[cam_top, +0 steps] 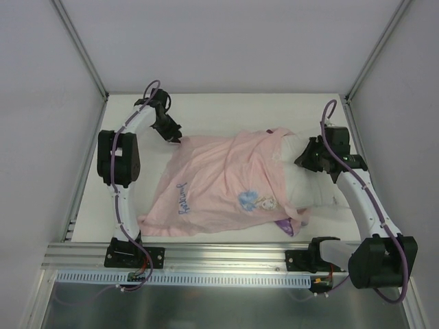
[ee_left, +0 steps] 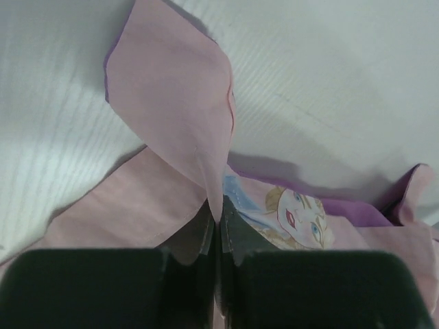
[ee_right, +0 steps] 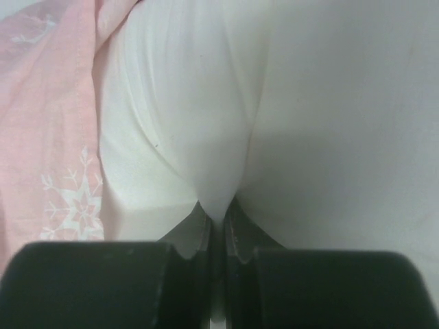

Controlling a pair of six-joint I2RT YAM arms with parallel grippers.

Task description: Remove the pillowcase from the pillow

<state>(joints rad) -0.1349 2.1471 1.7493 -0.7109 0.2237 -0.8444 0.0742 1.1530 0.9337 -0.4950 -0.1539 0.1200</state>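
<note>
The pillowcase [cam_top: 219, 181] lies spread over the table's middle, pale pink inside showing, with a faint princess print and a purple edge at the near right. The white pillow [cam_top: 312, 185] sticks out of its right end. My left gripper [cam_top: 171, 133] is shut on the pillowcase's far left corner; in the left wrist view the pink fabric [ee_left: 178, 110] rises from between the fingers [ee_left: 236, 229]. My right gripper [cam_top: 302, 159] is shut on the pillow; in the right wrist view white pillow cloth [ee_right: 199, 130] is pinched between the fingers [ee_right: 236, 229], with the pink pillowcase [ee_right: 48, 123] at the left.
The white table [cam_top: 226, 106] is bounded by metal posts and grey walls at the back and sides. An aluminium rail [cam_top: 206, 253] runs along the near edge, between the arm bases.
</note>
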